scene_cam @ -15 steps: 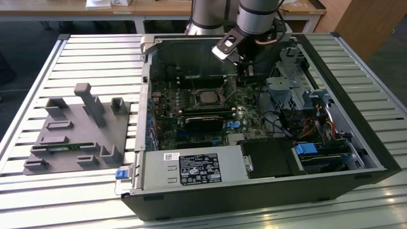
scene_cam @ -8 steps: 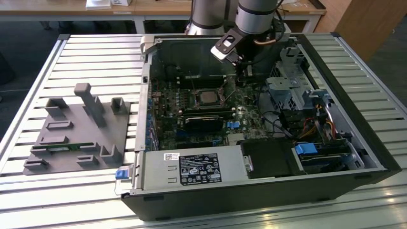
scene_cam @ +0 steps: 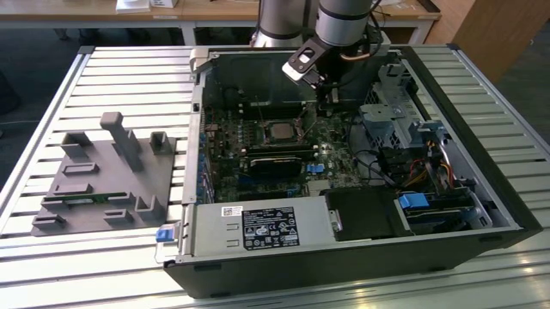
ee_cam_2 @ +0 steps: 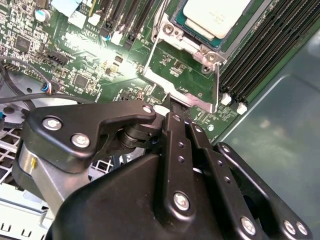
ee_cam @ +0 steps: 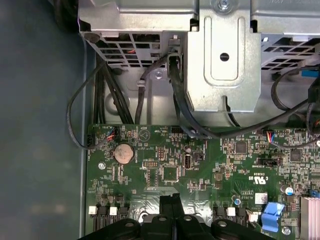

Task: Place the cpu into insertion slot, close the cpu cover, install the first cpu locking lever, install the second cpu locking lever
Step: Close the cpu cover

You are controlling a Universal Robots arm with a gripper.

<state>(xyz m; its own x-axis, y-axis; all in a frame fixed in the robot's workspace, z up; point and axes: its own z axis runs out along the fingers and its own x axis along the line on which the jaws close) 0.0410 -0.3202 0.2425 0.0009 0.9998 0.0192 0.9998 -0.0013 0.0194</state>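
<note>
Inside the open case [scene_cam: 481, 138], which lies on a slatted table [scene_cam: 129, 77], the gripper [scene_cam: 322, 109] reaches down from the far side to the green board [ee_cam: 170, 150]. It hangs just to the exterior view's right of the slot [ee_cam_2: 196, 36]. The cpu [ee_cam_2: 215, 15] already sits flat in that slot, pale face up; in the exterior view the cpu [scene_cam: 277, 132] lies at mid-board.

The cover [ee_cam_2: 155, 80] is swung open off the slot, and green board shows through its square cut-out. In the second wrist view the gripper [ee_cam_2: 172, 102] has its tips right at the cover's free edge. The jaws are drawn together with barely a seam between them, as the first wrist view of the gripper [ee_cam: 171, 200] also shows. Whether they pinch the cover's lip I cannot tell.

Black memory slots [ee_cam_2: 260, 55] run beside the slot. A coin cell [ee_cam: 124, 152] sits on the board, near a metal drive cage [ee_cam: 222, 60]. A power supply [scene_cam: 257, 228] fills the case's near end. A grey fixture [scene_cam: 103, 180] stands on the table, well apart at the exterior view's left.
</note>
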